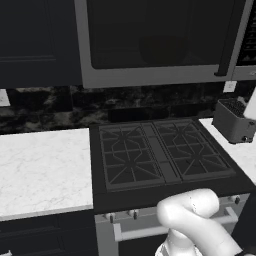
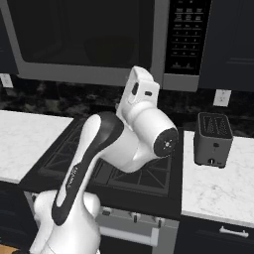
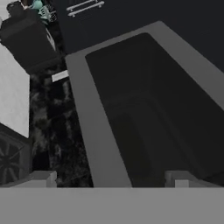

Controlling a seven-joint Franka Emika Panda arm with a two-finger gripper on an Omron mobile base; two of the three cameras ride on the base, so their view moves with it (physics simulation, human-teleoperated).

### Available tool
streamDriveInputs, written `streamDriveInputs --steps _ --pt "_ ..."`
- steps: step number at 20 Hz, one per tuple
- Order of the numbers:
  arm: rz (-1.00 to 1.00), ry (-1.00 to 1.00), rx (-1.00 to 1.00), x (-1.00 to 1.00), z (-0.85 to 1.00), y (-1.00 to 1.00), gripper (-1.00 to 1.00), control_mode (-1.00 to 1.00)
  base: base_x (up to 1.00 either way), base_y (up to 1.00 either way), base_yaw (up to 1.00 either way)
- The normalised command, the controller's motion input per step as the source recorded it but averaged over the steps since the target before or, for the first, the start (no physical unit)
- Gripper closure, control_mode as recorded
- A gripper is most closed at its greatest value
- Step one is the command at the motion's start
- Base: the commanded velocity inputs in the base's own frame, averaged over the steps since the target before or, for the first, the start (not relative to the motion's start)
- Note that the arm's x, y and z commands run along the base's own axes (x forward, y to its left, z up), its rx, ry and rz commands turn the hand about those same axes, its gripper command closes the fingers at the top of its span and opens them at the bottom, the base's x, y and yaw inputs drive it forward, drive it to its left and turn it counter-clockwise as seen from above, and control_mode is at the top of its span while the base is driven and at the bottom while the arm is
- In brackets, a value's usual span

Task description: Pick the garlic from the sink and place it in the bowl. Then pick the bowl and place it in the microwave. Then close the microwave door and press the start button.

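Grey-framed microwave door (image 3: 144,109) looks shut over the stove (image 1: 160,152), its dark window just ahead of the gripper (image 3: 111,178), whose fingers (image 3: 41,178) stand wide and empty, while the button panel (image 2: 186,34) lies at the microwave's right end, beyond the toaster-side (image 2: 213,139) edge.

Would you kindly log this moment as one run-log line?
door: shut | bowl: dimly visible behind window | gripper: open, empty, facing door | start: not yet pressed
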Motion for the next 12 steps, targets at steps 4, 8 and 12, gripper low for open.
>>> streamDriveInputs --steps 4,8,12 --pt "0.06 0.00 0.14 0.06 0.00 -0.95 -1.00 -1.00 0.00 0.00 0.00" --pt "0.02 0.00 0.06 0.09 -0.04 -0.63 -1.00 -1.00 0.00 0.00 0.00" --pt "0.00 -0.10 0.00 0.06 0.04 -0.27 -1.00 -1.00 0.00 0.00 0.00"
